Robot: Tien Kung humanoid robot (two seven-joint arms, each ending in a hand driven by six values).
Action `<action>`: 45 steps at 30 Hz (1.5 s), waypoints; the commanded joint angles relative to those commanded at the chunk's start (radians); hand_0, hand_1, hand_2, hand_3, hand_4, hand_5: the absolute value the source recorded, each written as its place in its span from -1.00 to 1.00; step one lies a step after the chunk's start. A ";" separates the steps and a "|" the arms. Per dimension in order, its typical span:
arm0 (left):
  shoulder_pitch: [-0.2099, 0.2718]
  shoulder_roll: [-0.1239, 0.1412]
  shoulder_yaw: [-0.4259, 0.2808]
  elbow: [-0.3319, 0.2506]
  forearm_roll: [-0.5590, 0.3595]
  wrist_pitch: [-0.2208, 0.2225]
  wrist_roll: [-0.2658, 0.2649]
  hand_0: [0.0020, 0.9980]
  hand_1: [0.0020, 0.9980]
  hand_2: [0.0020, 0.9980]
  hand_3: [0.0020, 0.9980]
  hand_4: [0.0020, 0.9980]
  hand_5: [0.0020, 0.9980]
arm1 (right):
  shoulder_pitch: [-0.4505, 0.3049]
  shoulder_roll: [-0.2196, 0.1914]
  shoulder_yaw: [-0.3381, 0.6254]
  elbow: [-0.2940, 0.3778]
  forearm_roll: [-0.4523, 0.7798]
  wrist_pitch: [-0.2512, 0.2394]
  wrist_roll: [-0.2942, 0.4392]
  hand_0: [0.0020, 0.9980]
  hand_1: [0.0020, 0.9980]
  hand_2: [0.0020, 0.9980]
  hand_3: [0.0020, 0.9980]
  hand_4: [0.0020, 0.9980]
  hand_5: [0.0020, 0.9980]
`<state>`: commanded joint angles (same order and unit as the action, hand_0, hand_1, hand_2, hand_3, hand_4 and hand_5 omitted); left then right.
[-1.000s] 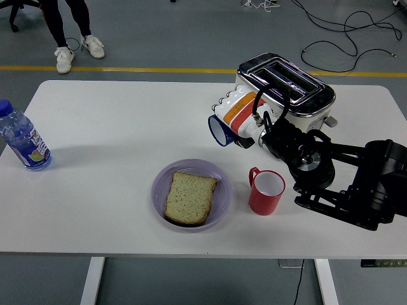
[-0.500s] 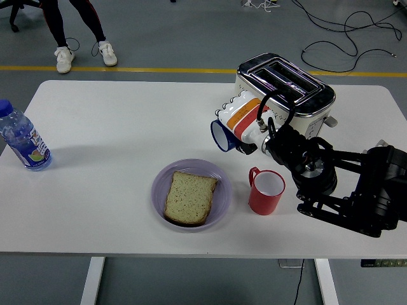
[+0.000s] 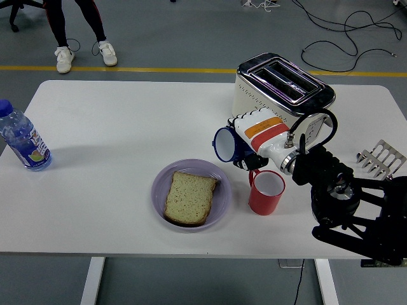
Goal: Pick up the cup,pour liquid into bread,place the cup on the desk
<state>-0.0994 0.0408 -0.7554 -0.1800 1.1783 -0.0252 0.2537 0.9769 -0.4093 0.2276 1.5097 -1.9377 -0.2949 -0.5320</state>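
My right hand [image 3: 240, 147], white with an orange band, is shut on a blue cup with a white inside [image 3: 224, 144]. The cup lies tilted on its side in the air, its mouth facing left. It hangs just past the upper right rim of the purple plate [image 3: 219, 206]. A slice of bread [image 3: 189, 197] lies flat on that plate. A red mug [image 3: 266, 191] stands upright on the table directly below my wrist. No liquid shows at the cup's mouth.
A chrome toaster [image 3: 283, 86] stands behind my hand. A water bottle [image 3: 22, 141] is at the far left edge. A small metal rack [image 3: 380, 159] lies at the right. A person's legs [image 3: 79, 28] stand on the floor beyond the table.
My right hand has carried the tilted cup down and toward the near edge, closer to the plate. The arm swung right, uncovering the metal rack. The person's feet shifted slightly.
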 joint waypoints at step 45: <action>0.052 -0.007 -0.041 0.000 0.042 -0.002 -0.003 0.32 0.40 0.43 0.22 -0.31 0.86 | -0.771 -0.067 1.034 0.106 0.941 -0.120 0.522 -0.23 -0.28 0.02 0.10 0.16 -1.00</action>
<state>-0.0477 0.0336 -0.7963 -0.1800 1.2199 -0.0275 0.2511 0.2059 -0.4762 1.2620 1.6155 -0.9963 -0.4149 -0.0098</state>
